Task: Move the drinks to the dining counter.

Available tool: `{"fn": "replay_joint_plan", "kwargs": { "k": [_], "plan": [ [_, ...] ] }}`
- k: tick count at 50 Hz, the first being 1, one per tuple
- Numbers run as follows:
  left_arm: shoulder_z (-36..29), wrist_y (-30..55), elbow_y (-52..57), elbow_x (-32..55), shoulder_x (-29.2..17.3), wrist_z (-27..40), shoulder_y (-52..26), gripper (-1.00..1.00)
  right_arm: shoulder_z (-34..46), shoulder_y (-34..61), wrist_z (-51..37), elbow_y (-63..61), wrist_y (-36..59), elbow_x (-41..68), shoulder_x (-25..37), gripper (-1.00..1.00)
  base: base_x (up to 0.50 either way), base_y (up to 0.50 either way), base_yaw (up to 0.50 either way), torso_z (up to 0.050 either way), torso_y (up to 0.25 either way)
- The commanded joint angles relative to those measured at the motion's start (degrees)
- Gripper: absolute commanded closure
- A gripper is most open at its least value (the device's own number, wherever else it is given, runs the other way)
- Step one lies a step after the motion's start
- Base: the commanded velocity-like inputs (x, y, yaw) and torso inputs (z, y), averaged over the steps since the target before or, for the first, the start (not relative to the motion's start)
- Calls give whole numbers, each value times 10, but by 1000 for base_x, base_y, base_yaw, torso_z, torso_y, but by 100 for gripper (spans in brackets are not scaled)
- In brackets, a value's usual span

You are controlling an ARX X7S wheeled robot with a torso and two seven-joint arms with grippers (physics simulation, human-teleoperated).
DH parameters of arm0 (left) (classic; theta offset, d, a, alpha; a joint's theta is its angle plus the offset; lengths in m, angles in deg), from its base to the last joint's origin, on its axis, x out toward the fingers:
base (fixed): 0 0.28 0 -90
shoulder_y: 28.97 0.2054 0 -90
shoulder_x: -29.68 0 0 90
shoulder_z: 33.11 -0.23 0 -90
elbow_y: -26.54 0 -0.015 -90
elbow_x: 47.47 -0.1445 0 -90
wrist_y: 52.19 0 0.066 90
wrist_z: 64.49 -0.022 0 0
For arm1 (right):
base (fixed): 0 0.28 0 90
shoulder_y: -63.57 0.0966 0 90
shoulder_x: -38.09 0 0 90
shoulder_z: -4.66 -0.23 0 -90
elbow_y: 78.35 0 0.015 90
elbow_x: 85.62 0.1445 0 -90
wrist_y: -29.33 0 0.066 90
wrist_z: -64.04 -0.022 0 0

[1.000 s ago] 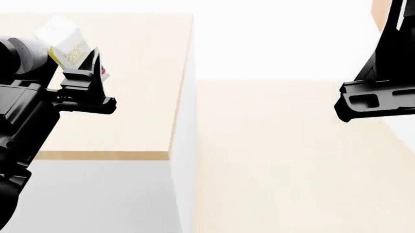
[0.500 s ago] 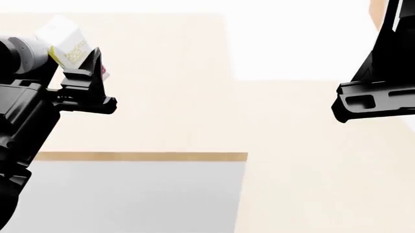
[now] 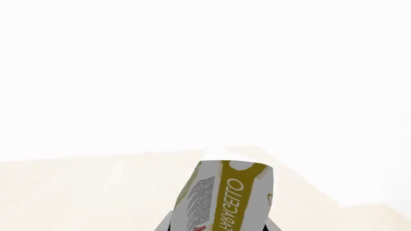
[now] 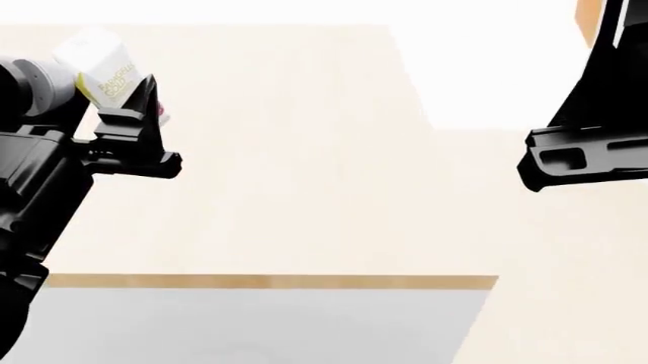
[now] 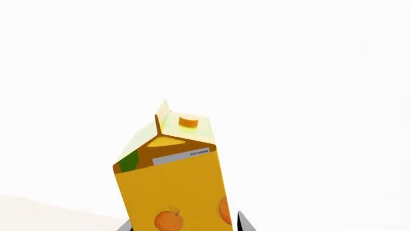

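The small white carton is pinched by the left end effector at ten o'clock; the orange juice carton is pinched by the right end effector. Both are judged light, crushable cardboard, best held mid-body.

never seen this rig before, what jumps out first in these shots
The yellow-orange juice carton fills the right wrist view, held up in the right gripper against blank white. In the head view the small white carton sits tilted in the left gripper at the left, above the pale dining counter. That counter's wood edge band crosses low in the view.
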Motion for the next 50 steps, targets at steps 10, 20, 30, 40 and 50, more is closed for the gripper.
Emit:
{"fn": "replay_joint_plan", "kwargs": {
  "k": [10,20,30,40,50],
  "plan": [
    [2,-12,2,0,-3,3,-1,100,-29,15,-3,0,16,-2,1,100,281,166,0,1,2],
    [-5,-14,0,-2,-3,2,-4,100,-28,15,-3,0,15,-1,-2,100,319,213,0,0,3],
    [-4,-18,1,-3,-6,1,0,100,-23,14,-3,0,9,-3,-5,100,320,261,0,1,2],
    [-8,-22,1,-10,-6,-2,5,100,-54,-32,-3,0,-11,-4,-18,100,167,53,0,1,3],
    [-12,-23,-1,-5,-9,3,-1,100,-118,-120,3,1,-5,-8,-49,100,0,0,0,0,2]
  ]
}}
